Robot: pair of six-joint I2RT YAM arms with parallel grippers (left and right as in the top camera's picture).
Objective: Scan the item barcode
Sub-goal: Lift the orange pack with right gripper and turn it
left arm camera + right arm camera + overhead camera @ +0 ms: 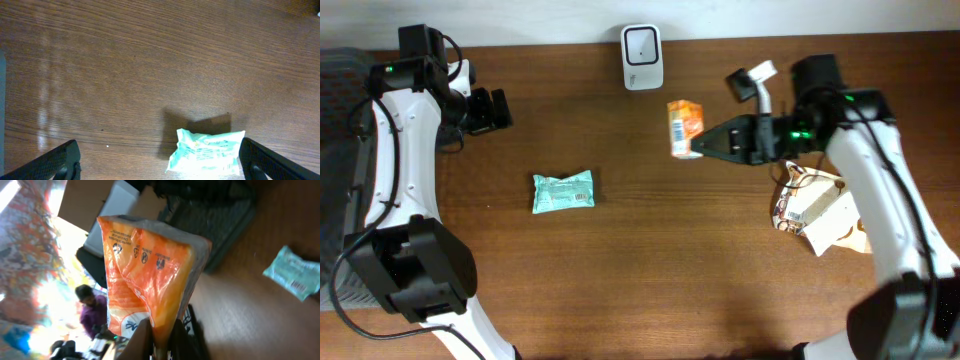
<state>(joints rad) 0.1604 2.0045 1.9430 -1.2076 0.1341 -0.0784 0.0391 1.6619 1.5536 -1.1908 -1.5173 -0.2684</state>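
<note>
Wood table (650, 260): orange pouch (684, 125) pinched in R pincer (699, 147), nr scanner (642, 57); L pincer (502, 108) wide.

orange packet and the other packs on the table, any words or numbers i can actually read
No text reads clearly in any view.
orange packet: small round symbols and dark print, too blurred to read.
green packet: barcode lines at one end, print too small.
white and brown bag: a pale label with dark marks, too small.

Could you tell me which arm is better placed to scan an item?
Right: the right gripper is shut on the orange packet near the scanner; the left gripper is open and empty.
</note>
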